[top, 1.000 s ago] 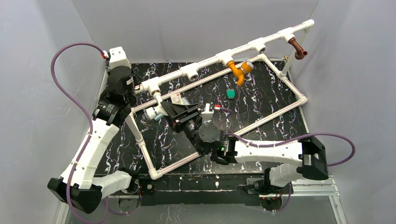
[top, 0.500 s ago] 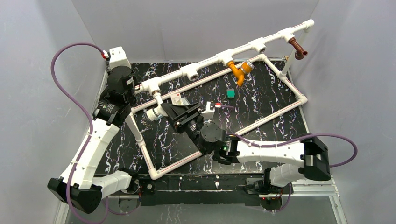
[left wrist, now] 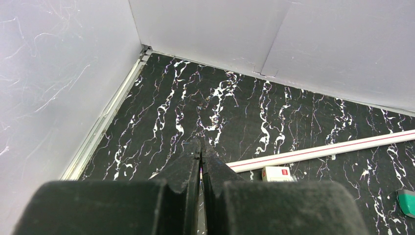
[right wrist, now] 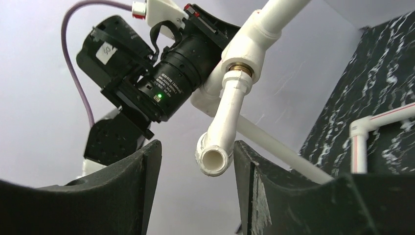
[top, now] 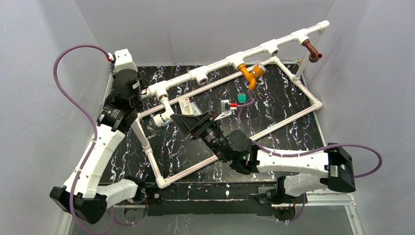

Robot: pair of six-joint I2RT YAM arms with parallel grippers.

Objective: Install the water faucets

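Observation:
The white faucet [top: 164,112] hangs from the left T-fitting [top: 159,90] of the pipe frame, spout down. In the right wrist view the white faucet [right wrist: 222,132] points its mouth between my open right gripper [right wrist: 195,147], close to the right finger and not clamped. In the top view the right gripper [top: 178,119] sits just right of that faucet. The orange faucet [top: 250,74] and the reddish-brown faucet [top: 311,50] sit on fittings further right. My left gripper [left wrist: 200,147] is shut and empty above the table's back left corner.
The white pipe frame [top: 274,126] lies across the black marbled table and rises at the back. A small teal piece [top: 242,98] and a white box with a red label [top: 186,104] lie inside it. The left arm [top: 120,98] stands near the left wall.
My right gripper has moved only a little and is still at the white faucet, which stays on its fitting. The left arm has not moved.

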